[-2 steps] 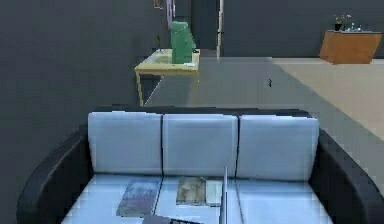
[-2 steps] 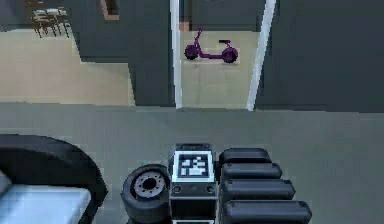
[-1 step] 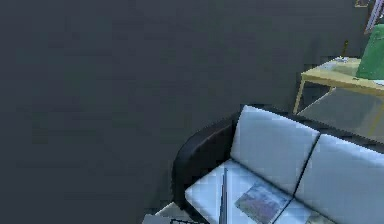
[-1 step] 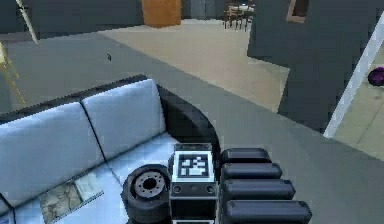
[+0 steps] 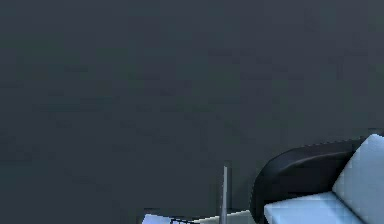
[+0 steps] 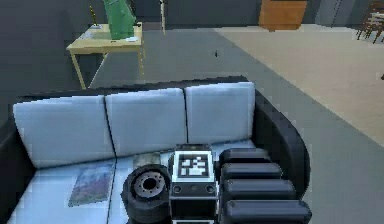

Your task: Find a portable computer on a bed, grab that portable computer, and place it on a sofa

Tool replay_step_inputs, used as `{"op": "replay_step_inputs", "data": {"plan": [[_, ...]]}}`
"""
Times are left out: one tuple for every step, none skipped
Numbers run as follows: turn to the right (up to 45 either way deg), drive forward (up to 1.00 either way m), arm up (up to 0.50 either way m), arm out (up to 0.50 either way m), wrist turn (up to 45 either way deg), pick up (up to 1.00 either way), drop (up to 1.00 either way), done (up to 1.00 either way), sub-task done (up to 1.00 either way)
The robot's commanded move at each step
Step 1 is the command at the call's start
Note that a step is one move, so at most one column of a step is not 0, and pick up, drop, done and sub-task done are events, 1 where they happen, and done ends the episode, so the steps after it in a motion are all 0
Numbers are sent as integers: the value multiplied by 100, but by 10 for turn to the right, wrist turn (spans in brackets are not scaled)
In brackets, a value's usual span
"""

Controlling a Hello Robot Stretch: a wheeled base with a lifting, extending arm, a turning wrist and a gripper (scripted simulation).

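Placing step, I judged: the gripper was at the front edge of the sofa. I could not tell its fingers' state. The next move called for a level set-down on the seat.

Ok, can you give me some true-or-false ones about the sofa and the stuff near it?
1. The black-framed sofa with pale blue-grey cushions has three back cushions side by side. True.
2. The flat grey thing lies on the bare floor. False: it lies on the sofa's seat, toward the arm side view's left.
3. A green thing stands on the small pale yellow table beyond the sofa. True.
4. The orange-brown wooden cabinet stands right beside the yellow table. False: it stands far from the table, at the arm side view's top right, while the table is at the top left.
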Motion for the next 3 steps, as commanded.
{"op": "replay_step_inputs", "data": {"plan": [[0, 0, 0, 48, 0, 0, 0, 0, 0], [0, 0, 0, 0, 450, 0, 0, 0, 0], [0, 0, 0, 0, 450, 0, 0, 0, 0]]}}
